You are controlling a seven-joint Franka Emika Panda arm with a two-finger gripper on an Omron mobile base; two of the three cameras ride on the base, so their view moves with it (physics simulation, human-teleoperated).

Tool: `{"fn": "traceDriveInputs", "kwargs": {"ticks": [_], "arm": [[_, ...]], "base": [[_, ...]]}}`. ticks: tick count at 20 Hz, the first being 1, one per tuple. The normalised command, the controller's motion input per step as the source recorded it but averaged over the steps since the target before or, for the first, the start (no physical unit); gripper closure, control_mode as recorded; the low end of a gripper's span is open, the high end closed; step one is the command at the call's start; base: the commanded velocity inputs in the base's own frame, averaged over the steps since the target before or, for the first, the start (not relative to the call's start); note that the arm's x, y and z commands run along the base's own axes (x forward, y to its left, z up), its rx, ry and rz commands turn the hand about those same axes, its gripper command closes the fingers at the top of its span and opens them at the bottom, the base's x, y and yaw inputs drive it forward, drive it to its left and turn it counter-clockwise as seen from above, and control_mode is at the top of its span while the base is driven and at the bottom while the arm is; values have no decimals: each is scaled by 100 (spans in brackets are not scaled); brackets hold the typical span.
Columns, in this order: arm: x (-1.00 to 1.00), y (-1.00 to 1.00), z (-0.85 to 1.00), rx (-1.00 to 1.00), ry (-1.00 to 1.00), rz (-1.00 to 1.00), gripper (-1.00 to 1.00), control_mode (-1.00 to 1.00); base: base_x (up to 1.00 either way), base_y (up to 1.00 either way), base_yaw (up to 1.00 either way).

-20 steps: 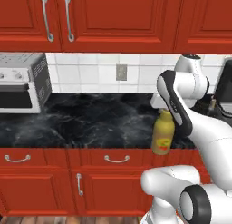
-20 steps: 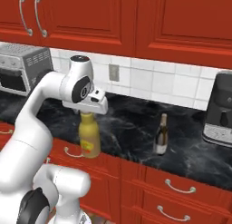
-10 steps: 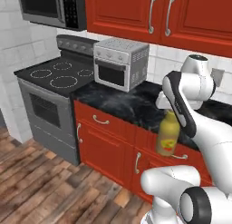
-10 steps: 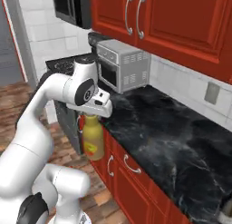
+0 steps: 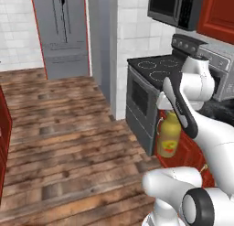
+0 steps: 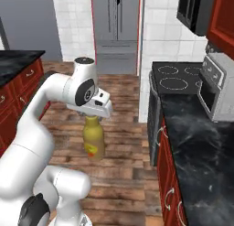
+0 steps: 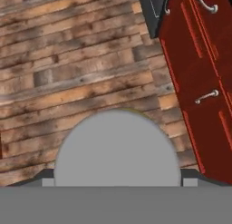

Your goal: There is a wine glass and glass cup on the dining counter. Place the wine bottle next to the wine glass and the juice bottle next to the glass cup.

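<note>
Yellow juice bottle (image 5: 168, 134), red-yellow label, unreadable

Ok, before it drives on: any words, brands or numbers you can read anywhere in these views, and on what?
None can be read.
Juice bottle: round red-and-yellow label, too blurred for any letters. It hangs from the claw above the wood floor.
Stove: knob panel at the back shows no legible markings.
Toaster oven: no readable brand or dial numbers.
</note>
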Motion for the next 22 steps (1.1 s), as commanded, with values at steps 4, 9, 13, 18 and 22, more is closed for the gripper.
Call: {"fn": "traceDriveInputs", "kwargs": {"ticks": [4,9,13,18,22], "arm": [[0,0,0,0,0,0,100,100],[0,0,0,0,0,0,100,100],[0,0,0,0,0,0,100,100],[0,0,0,0,0,0,100,100],[0,0,0,0,0,0,100,100]], "base": [[8,5,87],[10,2,78],[21,0,67],[18,-7,48],[20,0,45]]}}
